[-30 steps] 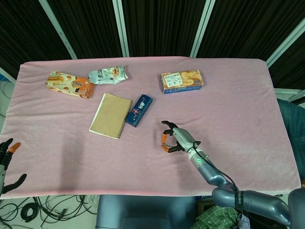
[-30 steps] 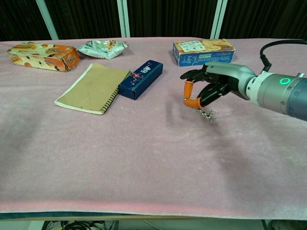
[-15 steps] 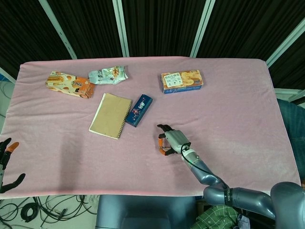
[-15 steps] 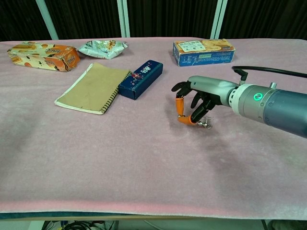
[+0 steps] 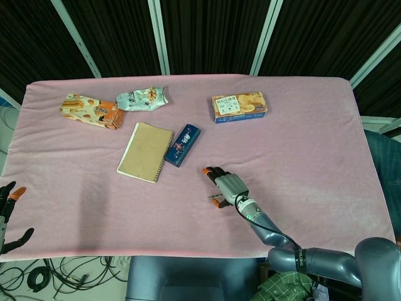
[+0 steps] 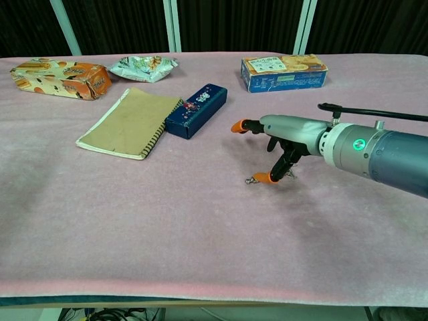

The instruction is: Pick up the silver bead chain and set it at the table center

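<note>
While spread, R hand (image 6: 281, 144) over silver bead chain (image 6: 251, 179)

Table (image 5: 326, 125) w/ pink cloth. On it: orange snack pack (image 5: 91, 111) & silver-green pouch (image 5: 142, 98) far left, biscuit box (image 5: 239, 106) far right-centre, brown spiral notebook (image 5: 145, 152) just beside blue case (image 5: 182, 145), silver bead chain (image 6: 253, 179) near centre.

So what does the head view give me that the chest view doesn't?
Only the head view shows the left hand, open, over the table's near-left corner, and the whole pink table. Both views show the silver bead chain lying on the cloth at the right hand's orange fingertip. Both show the right hand, notebook, blue case and biscuit box.
</note>
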Controlling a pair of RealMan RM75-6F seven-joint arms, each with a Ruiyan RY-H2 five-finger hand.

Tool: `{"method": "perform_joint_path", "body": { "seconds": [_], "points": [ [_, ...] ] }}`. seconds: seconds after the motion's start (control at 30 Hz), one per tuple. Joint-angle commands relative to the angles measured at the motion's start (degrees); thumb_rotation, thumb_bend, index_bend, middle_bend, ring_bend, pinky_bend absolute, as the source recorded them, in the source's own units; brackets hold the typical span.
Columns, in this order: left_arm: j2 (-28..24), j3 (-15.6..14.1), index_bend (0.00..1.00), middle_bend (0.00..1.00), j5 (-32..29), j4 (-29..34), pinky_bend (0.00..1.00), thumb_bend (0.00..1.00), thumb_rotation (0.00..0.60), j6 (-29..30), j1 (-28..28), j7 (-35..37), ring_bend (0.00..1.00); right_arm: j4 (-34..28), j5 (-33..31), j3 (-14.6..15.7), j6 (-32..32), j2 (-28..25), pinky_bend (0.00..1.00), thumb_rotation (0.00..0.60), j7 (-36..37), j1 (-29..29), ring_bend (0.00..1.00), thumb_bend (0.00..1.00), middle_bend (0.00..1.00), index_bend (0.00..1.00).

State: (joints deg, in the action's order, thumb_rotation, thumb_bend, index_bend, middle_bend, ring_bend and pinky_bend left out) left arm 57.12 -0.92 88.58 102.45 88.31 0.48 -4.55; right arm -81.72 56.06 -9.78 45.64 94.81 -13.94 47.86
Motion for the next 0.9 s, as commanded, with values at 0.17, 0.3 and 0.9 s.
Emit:
{"method": "perform_joint_path", "body": {
  "seconds": [0.17, 0.3, 0.9],
  "points": [
    [0.0, 0.2, 0.14, 0.0, -0.2, 0.0, 0.0, 0.22, 0.6, 0.4, 0.2, 0.1, 0.0, -4.9, -1.5, -1.2, 3.6, -3.0, 0.2, 0.59, -2.9, -0.2, 0.01, 0.28, 0.01, 0.05],
    [-0.1, 0.3, 0.14, 0.0, -0.3, -0.1, 0.0, 0.22, 0.6, 0.5, 0.2, 0.3, 0.0, -9.6, 0.4, -3.3, 9.0, -8.4, 0.2, 0.589, -4.2, -1.6, 0.01, 0.27, 0.0, 0.05],
    [0.0, -0.3, 0.07, 0.0, 0.2, 0.9, 0.0, 0.22, 0.6, 0.7, 0.6, -0.6, 0.0, -36.5, 24.7, 6.6, 37.7, -41.5, 0.2, 0.592, 3.3, -30.2, 0.02, 0.24, 0.0, 0.0]
  ]
}}
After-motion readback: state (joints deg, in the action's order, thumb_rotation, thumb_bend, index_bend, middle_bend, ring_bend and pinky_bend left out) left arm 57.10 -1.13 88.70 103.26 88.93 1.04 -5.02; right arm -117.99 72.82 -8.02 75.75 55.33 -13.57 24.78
